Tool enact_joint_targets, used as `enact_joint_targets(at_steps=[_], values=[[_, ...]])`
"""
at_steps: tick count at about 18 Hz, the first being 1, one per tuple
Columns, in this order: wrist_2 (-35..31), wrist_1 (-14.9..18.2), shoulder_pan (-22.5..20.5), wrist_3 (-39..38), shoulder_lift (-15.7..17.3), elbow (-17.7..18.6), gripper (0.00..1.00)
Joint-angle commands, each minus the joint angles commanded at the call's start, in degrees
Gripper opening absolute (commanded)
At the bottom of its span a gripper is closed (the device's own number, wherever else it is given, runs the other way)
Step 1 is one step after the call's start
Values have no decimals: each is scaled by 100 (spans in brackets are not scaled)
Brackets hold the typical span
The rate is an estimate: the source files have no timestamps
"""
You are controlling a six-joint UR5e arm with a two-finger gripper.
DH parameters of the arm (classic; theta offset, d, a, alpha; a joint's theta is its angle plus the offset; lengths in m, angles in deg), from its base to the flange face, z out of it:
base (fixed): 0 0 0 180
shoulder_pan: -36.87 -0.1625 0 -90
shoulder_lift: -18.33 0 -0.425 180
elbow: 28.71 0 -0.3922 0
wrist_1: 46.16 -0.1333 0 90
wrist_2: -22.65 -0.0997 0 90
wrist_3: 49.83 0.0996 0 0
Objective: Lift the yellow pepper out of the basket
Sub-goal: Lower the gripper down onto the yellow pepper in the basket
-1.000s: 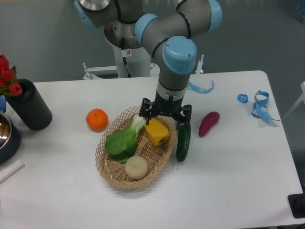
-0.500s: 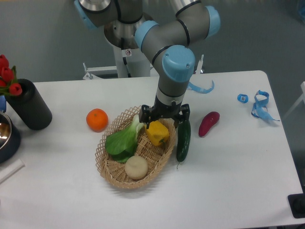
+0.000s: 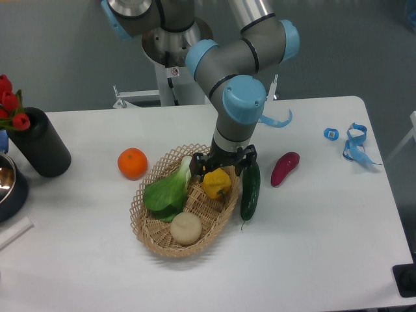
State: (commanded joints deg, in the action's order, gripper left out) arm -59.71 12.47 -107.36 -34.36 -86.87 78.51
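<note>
The yellow pepper [image 3: 216, 183] lies in the upper right part of the oval wicker basket [image 3: 140, 225], glossy and lobed. My gripper [image 3: 222, 170] points straight down onto it. Its black fingers [image 3: 199, 166] stand low on either side of the pepper's top, with the jaws apart around it. The lower ends of the fingers are partly hidden behind the pepper, so I cannot tell if they touch it. The pepper rests on the basket floor.
The basket also holds a green leafy vegetable [image 3: 166, 191] and a pale beige round vegetable [image 3: 186, 228]. A dark green cucumber [image 3: 250, 190] leans at the basket's right rim. A purple eggplant [image 3: 285, 168], an orange [image 3: 132, 163], a black vase [image 3: 40, 143] and blue straps [image 3: 354, 142] lie around.
The gripper has come down over the yellow pepper and its fingers have drawn slightly closer together. The pepper and the other things have stayed in place.
</note>
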Motion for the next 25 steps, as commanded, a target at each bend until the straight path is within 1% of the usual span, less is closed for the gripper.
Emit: enact_joint_targets(at_steps=[2,7,11,13,21,24,25], values=[[-9,-123,0,0,-26,70,100],[-18,-185,0,-35,-97,88,100],[-202,-203,70,-149,-202,97,100],[-220,-282,88,-176,-228,106,100],[-237,-317,176,-176,-343,132,100],[-351,-317,202,-167,-343,132,100],[-421,-317,254,-176,-351,132,98]])
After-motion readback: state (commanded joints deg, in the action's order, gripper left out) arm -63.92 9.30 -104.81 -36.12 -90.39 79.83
